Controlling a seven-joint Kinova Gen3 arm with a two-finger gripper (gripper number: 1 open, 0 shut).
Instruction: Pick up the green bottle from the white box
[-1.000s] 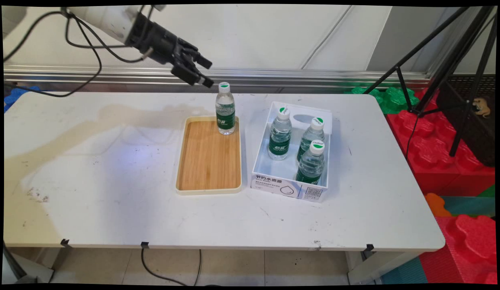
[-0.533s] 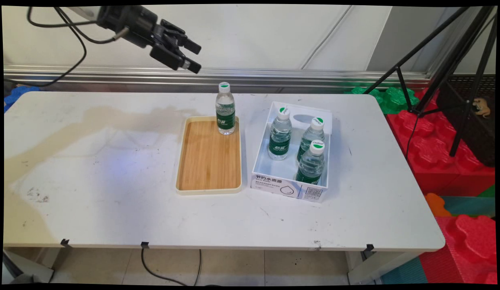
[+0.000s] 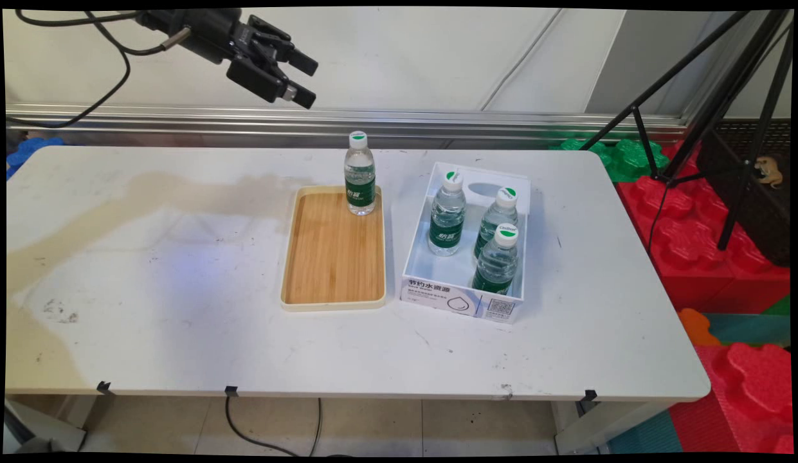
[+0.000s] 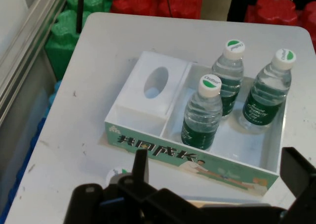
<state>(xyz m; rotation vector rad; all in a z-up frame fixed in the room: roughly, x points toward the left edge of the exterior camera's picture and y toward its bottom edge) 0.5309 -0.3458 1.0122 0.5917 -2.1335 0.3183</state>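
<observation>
— Hanging high over the table's far edge, the gripper [image 3: 310, 82] is seen with its two fingers spread apart; nothing is held between them.

— What is it nearest to?

— The lone bottle [image 3: 359, 173], which stands upright in the far right corner of the wooden tray [image 3: 331, 257]. No contact is made: the gripper is well above that bottle and off to its left.

— Has anything been altered in the last second?

— Only the gripper's place. A second ago it was just above and left of the bottle's white-and-green cap; since then it has been raised and drawn back to the left. The bottle has not been shifted, and the tray is otherwise bare.

— And further out?

— Just right of the tray, a white box [image 3: 460, 299] is set on the table [image 3: 180, 289]. Three more bottles are held in it — one at the far left [image 3: 447, 215], one at the far right [image 3: 499, 212] and one nearer [image 3: 496, 260], all upright. In the hand view, a covered compartment with an oval opening [image 4: 155, 83] is shown beside them. Beyond the table's right end, red foam blocks [image 3: 714, 257] and a black tripod [image 3: 694, 83] are to be seen.
</observation>
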